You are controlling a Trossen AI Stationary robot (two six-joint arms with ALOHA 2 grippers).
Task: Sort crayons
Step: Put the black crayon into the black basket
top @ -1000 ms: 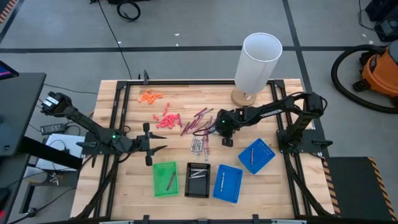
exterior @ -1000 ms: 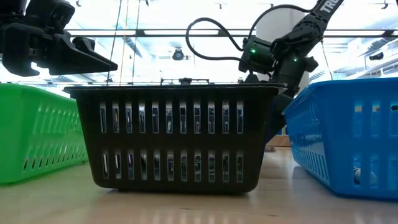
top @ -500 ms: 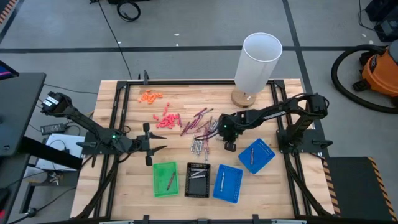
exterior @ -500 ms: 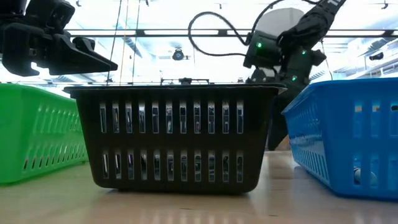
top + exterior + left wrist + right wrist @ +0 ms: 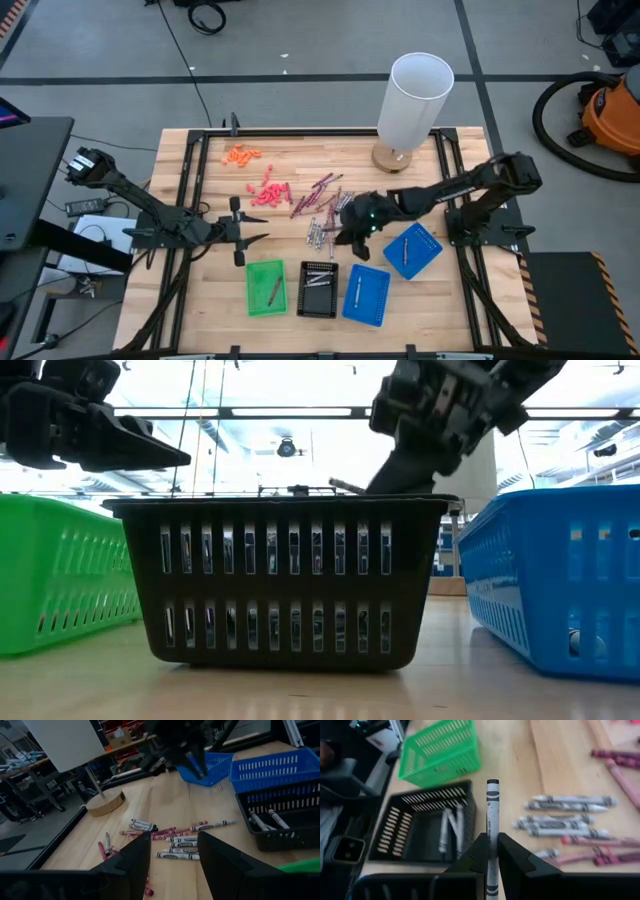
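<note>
- Presently, a grey crayon (image 5: 491,827) is clamped between the fingers of the right gripper (image 5: 351,232); jaws are closed on it, w/ the stick projecting forward past the fingertips.
- Right gripper is positioned above the table (image 5: 200,290), just beside the black tray (image 5: 319,288) on its far side, near the loose grey crayons (image 5: 320,236).
- In the low view, the right gripper (image 5: 400,465) is seen over the black tray's (image 5: 280,580) far rim, the crayon tip (image 5: 345,486) showing at rim height.
- Black tray (image 5: 420,827) is seen to hold several grey crayons (image 5: 451,827) already.
- Loose grey crayons (image 5: 562,815) are laid side by side on the table, w/ maroon crayons (image 5: 318,193) farther back.
- One crayon each is seen in the green tray (image 5: 265,288) and both blue trays (image 5: 366,294).
- Left gripper (image 5: 255,229) is held open, above the table's left part, well apart from the crayons.
- Orange bits (image 5: 241,154) and pink bits (image 5: 268,193) are left at the table's far side, well left of the white cylinder (image 5: 413,100).
</note>
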